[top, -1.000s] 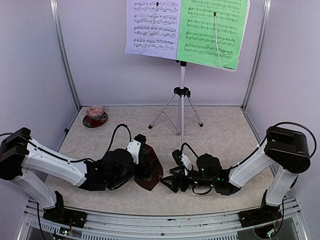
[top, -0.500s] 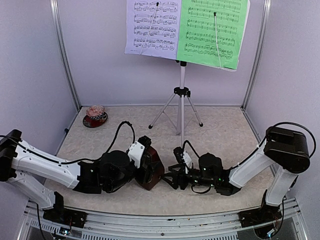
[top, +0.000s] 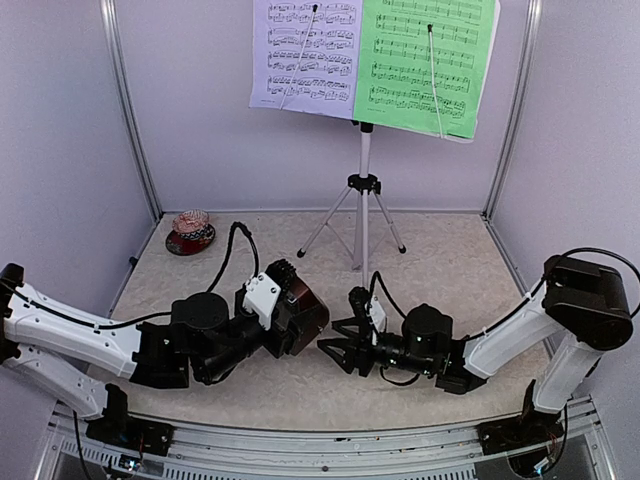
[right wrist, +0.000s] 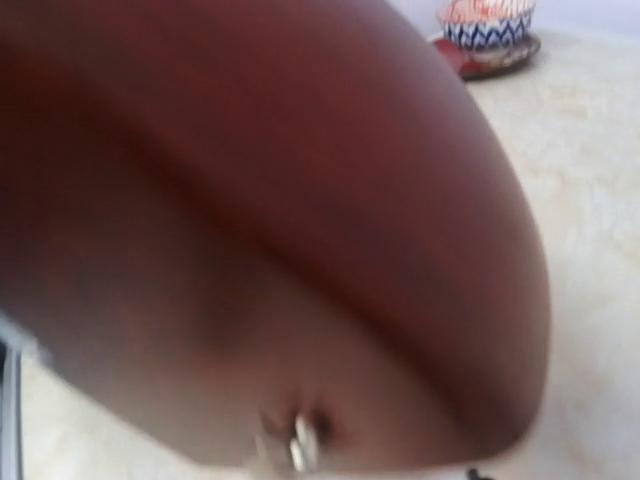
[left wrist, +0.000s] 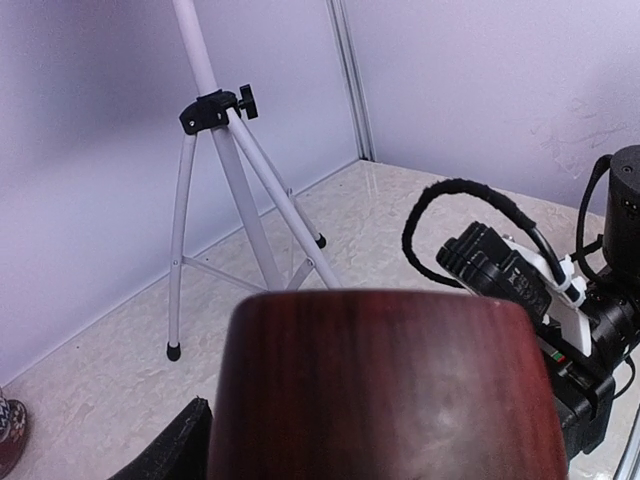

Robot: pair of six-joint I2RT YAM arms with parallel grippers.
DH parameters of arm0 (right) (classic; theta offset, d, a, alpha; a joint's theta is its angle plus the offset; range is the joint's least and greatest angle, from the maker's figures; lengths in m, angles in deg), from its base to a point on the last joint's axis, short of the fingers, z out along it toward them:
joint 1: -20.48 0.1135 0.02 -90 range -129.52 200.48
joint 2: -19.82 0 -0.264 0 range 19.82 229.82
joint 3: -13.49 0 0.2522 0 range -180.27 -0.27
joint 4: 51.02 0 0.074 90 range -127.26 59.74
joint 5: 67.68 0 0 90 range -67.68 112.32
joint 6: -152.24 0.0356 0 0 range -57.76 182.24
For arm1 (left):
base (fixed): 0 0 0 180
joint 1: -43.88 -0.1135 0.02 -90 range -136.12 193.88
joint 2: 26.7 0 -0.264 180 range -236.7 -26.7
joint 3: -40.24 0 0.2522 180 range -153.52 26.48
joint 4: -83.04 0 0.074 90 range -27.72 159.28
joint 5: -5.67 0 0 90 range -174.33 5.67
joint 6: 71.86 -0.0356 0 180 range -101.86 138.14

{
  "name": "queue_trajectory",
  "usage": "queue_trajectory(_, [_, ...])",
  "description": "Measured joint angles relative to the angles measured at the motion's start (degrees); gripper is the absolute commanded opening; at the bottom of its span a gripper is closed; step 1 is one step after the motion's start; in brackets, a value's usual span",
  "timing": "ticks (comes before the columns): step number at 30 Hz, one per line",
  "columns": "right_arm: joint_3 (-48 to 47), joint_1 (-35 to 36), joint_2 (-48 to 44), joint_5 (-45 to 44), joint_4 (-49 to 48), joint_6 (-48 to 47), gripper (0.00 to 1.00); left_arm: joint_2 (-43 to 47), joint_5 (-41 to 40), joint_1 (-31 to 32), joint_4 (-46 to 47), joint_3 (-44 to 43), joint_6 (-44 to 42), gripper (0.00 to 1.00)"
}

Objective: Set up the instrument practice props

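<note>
brown pyramid metronome, pinched in the left fingers high over the front of the desk, points its long axis at the right fingers, spread just beside its far end; no brand legible, only staves on the lavender sheet and green sheet behind.

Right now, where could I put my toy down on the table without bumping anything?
Bare table lies between the music stand's legs and the right wall, and between the little bowl and the stand. The front middle is crowded: the left claw holds the metronome, the right claw beside it.
</note>
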Motion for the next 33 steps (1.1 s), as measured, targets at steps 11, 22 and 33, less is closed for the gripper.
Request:
queue_trajectory(11, [-5.9, 1.9, 0.0, -8.0, 6.0, -3.6, 0.40, 0.0, -2.8, 0.9, 0.2, -1.1, -3.0, 0.23])
queue_trajectory(22, [-9.0, 4.3, 0.5, -14.2, 10.9, -6.2, 0.30, -1.3, -5.3, 0.9, 0.6, -1.5, -3.1, 0.22])
queue_trajectory(33, [-10.4, 6.0, 1.6, -17.2, 12.5, -8.7, 0.05, -2.5, -6.3, 0.9, 0.7, -1.8, -2.7, 0.22])
